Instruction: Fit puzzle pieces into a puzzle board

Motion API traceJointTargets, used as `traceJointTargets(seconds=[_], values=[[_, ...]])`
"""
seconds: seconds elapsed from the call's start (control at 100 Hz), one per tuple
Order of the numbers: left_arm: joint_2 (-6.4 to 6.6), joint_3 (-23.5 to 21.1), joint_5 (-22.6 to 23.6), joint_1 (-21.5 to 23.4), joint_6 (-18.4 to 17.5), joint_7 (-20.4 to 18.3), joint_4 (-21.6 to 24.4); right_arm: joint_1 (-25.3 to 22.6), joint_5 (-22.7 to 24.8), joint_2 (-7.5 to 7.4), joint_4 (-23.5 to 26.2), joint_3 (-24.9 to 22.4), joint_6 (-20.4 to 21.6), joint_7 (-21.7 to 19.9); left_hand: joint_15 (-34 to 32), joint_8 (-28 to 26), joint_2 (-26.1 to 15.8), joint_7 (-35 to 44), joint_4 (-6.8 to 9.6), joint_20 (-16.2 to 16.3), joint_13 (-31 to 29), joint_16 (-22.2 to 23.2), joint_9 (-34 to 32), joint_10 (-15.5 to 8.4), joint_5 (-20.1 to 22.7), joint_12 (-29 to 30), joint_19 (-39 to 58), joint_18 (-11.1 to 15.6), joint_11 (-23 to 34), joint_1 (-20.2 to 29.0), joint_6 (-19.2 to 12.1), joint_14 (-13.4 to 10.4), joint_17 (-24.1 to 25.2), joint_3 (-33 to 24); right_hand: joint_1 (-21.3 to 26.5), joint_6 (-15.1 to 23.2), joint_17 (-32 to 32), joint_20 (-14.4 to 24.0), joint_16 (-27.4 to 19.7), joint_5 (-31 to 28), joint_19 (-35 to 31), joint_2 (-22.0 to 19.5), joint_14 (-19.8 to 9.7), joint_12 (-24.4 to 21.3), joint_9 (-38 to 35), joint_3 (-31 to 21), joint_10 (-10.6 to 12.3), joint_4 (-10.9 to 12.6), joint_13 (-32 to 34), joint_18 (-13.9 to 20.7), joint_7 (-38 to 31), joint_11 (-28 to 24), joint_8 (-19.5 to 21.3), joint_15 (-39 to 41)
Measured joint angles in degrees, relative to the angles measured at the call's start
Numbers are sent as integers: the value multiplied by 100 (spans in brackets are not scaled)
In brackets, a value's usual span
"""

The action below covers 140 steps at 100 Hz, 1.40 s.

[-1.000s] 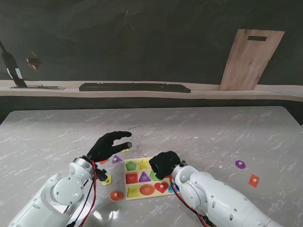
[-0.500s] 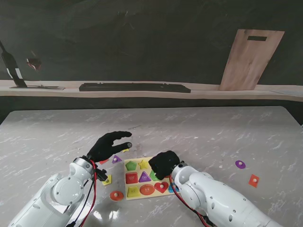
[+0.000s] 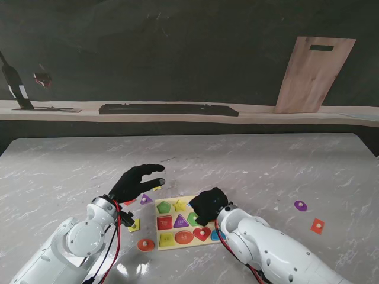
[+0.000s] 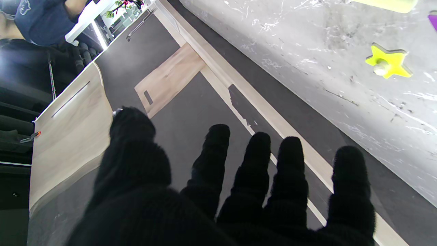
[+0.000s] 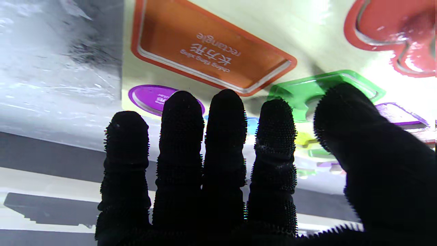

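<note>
The stand view shows the puzzle board (image 3: 180, 223) on the bench (image 3: 249, 165) near me, the right hand (image 3: 208, 203) over its right side, holding nothing, the left hand (image 3: 137, 181) open; next, probably grab the purple piece (image 3: 301, 206).

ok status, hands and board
Left hand open, hovering left of board. Right hand over puzzle board, holding nothing visible. Purple piece loose far right.
</note>
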State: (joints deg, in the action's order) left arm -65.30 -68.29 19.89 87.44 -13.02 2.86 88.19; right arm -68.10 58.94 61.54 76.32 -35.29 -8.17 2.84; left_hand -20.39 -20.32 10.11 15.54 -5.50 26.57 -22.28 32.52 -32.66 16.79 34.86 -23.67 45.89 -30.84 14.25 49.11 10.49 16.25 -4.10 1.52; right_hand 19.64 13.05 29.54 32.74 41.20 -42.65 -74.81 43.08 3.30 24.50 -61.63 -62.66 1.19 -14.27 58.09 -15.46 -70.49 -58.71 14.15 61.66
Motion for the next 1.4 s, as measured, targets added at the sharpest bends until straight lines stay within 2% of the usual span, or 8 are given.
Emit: traceJointTargets(seconds=[0.46, 0.69, 0.86, 0.98, 1.03, 1.14, 1.23, 1.4], values=[[-1, 2, 2, -5, 2, 2, -5, -579, 520, -81, 322, -854, 105, 1, 0, 0, 0, 0, 0, 0, 0, 0, -1, 0, 0, 0, 0, 0, 0, 0, 0, 1, 0, 0, -83, -209, -76, -38, -54, -119, -2, -62, 3, 23, 204, 72, -4, 0, -115, -1, 659, 74, 91, -23], [-1, 1, 6, -2, 11, 2, -5, -1327, 1297, -129, 932, -2132, 646, -57, 0, 0, 0, 0, 0, 0, 0, 0, -1, 0, 0, 0, 0, 0, 0, 0, 0, 1, 0, 0, -73, -197, -203, -64, -64, 60, 7, -73, 3, 24, 387, 72, -7, 0, -182, -1, 702, 151, 48, -110], [1, 16, 3, -12, 53, -19, -5, -1758, 2062, -216, 1219, -3152, 1444, -423, 0, 0, 0, 0, 0, 0, 0, 0, -1, 0, 0, 0, 0, 0, 0, 0, 0, 2, 0, 0, 33, 220, -343, -77, -71, 357, 165, -60, -64, 54, 713, 49, -7, 0, -482, 11, 794, 167, 43, -291], [3, 57, -3, -46, 86, -42, -24, -1949, 2148, -304, 1218, -3733, 1772, -510, 0, 0, 0, 0, 0, 0, 0, 0, -1, 0, 0, 0, 0, 0, 0, 0, 0, 2, 0, 0, 32, 445, -365, -130, -71, 615, 297, -49, -152, 79, 1009, -95, 2, 0, -567, 94, 811, 229, 43, -424], [4, 80, -3, -66, 110, -52, -36, -2026, 2144, -322, 1208, -4014, 2039, -605, 0, 0, 0, 0, 0, 0, 0, 0, -1, 0, 0, 0, 0, 0, 0, 0, 0, 2, 0, 0, -38, 481, -424, -131, -71, 629, 389, 42, -211, 111, 1207, -180, 6, 0, -694, 169, 1006, 244, 271, -514], [5, 139, -11, -114, 183, -77, -58, -2206, 2054, -372, 1208, -4503, 2314, -964, 0, 0, 0, 0, 0, 0, 0, 0, -1, 0, 0, 0, 0, 0, 0, 0, 0, 2, 0, 0, -85, 487, -509, -132, -71, 871, 572, 227, -274, 135, 1563, -399, 47, 442, -908, 179, 1305, 329, 955, -672], [5, 190, -28, -156, 249, -103, -78, -2400, 2108, -413, 1213, -4824, 2389, -997, 0, 0, 0, 0, 0, 0, 0, 0, -1, 0, 0, 0, 0, 0, 0, 0, 0, 2, 0, 0, -80, 526, -545, -132, -71, 952, 642, 295, -350, 136, 1716, -562, 107, 442, -910, 185, 1362, 366, 1095, -733], [5, 270, -72, -230, 331, -169, -121, -2700, 2964, -519, 1140, -5332, 2718, -586, 0, 0, 0, 0, 0, 0, 0, 0, -1, 0, 0, 0, 0, 0, 0, 0, 0, 3, 0, 0, 184, 796, -547, -132, -122, 1005, 774, 429, -487, 136, 1716, -808, 247, 442, -910, 303, 1372, 367, 1236, -820]])
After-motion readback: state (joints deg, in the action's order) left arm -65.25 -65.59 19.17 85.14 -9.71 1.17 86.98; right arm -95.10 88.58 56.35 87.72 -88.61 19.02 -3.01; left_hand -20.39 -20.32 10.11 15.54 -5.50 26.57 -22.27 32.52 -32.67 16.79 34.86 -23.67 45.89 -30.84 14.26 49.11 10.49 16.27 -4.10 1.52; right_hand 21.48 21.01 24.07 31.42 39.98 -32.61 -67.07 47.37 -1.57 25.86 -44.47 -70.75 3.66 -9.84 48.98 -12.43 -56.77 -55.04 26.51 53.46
